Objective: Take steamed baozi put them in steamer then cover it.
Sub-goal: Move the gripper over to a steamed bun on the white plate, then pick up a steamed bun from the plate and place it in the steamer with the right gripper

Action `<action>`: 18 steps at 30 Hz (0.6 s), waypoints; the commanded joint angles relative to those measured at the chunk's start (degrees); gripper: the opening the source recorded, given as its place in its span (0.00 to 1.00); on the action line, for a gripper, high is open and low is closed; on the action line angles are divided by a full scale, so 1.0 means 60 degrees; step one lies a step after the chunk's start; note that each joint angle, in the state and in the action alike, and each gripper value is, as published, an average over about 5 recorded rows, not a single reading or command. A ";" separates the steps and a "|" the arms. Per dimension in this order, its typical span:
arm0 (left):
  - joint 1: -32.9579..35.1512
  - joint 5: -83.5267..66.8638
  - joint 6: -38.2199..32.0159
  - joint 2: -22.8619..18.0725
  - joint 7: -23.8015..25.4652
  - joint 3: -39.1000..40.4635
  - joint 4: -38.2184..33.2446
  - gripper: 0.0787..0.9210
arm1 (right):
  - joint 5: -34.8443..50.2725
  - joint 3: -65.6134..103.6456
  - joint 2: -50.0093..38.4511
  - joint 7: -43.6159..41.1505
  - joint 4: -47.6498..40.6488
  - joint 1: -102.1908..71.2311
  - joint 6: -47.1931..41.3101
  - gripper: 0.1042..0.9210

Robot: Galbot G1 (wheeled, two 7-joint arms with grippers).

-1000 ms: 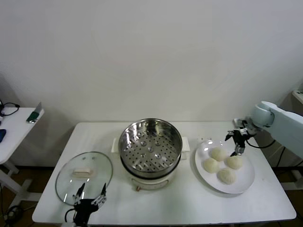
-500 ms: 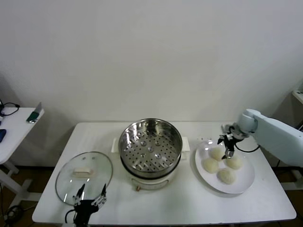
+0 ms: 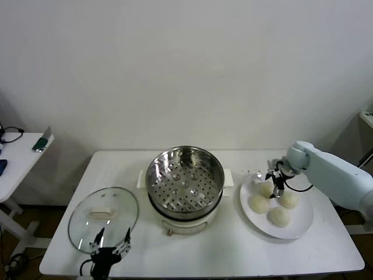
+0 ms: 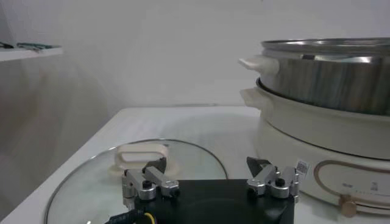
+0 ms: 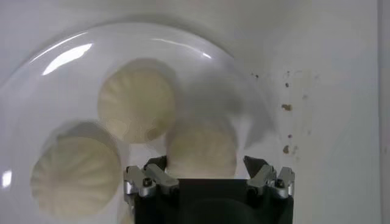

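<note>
Four cream-white baozi lie on a white plate (image 3: pixel 298 225) right of the steamer (image 3: pixel 185 181), whose perforated tray holds nothing. My right gripper (image 3: pixel 275 183) hangs open just over the back baozi (image 3: pixel 266 189). In the right wrist view that baozi (image 5: pixel 201 149) sits between the spread jaws of the gripper (image 5: pixel 206 165), and I cannot tell whether they touch it. Two more baozi (image 5: pixel 137 103) (image 5: pixel 76 173) lie beside it. The cover (image 3: pixel 104 217), a glass lid with a cream handle (image 4: pixel 140 159), rests flat on the table left of the steamer. My left gripper (image 3: pixel 109 248) waits open at its near edge.
The steamer's cream base (image 4: pixel 317 152) with side handles stands close to the right of the lid. A small side table (image 3: pixel 20 154) with a few items is at the far left. Small dark specks mark the tabletop (image 5: pixel 286 109) beside the plate.
My right gripper has travelled left from the plate's far right rim to above the back baozi and come lower. The left arm, the lid and the steamer have not moved.
</note>
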 commanded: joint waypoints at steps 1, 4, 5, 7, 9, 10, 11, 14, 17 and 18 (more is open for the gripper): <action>0.0008 -0.0007 0.0002 0.0003 -0.0006 -0.0015 -0.0025 0.88 | -0.0091 0.0146 0.0094 0.0015 -0.0104 -0.0053 -0.0027 0.88; 0.0002 -0.0018 0.0002 0.0002 -0.0009 -0.0014 -0.0022 0.88 | 0.0025 -0.0010 0.0035 -0.0136 -0.0021 0.0088 -0.0071 0.86; -0.0001 -0.0021 0.0000 0.0003 -0.0010 -0.0012 -0.0015 0.88 | 0.0061 -0.0065 0.0011 -0.0174 0.0014 0.0136 -0.0085 0.85; -0.0008 -0.0022 -0.0006 0.0003 -0.0015 -0.0006 0.0006 0.88 | 0.0102 -0.0169 -0.0039 -0.0220 0.0081 0.0233 -0.0096 0.80; -0.0015 -0.0020 -0.0013 0.0000 -0.0024 0.0003 0.0032 0.88 | 0.0157 -0.0270 -0.0081 -0.0238 0.0141 0.0329 -0.0092 0.74; -0.0018 -0.0017 -0.0016 -0.0003 -0.0032 0.0009 0.0046 0.88 | 0.0191 -0.0310 -0.0097 -0.0237 0.0164 0.0373 -0.0086 0.72; -0.0020 -0.0015 -0.0018 -0.0007 -0.0040 0.0016 0.0057 0.88 | 0.0225 -0.0350 -0.0109 -0.0235 0.0189 0.0418 -0.0078 0.69; -0.0023 -0.0004 -0.0022 -0.0021 -0.0074 0.0035 0.0071 0.88 | 0.0350 -0.0511 -0.0164 -0.0242 0.0307 0.0633 -0.0047 0.65; -0.0011 -0.0001 -0.0025 -0.0021 -0.0114 0.0035 0.0051 0.88 | 0.0603 -0.0971 -0.0319 -0.0327 0.0632 0.1278 0.0088 0.64; -0.0006 -0.0001 -0.0026 -0.0016 -0.0126 0.0032 0.0043 0.88 | 0.0744 -0.1304 -0.0396 -0.0378 0.0825 0.1684 0.0181 0.64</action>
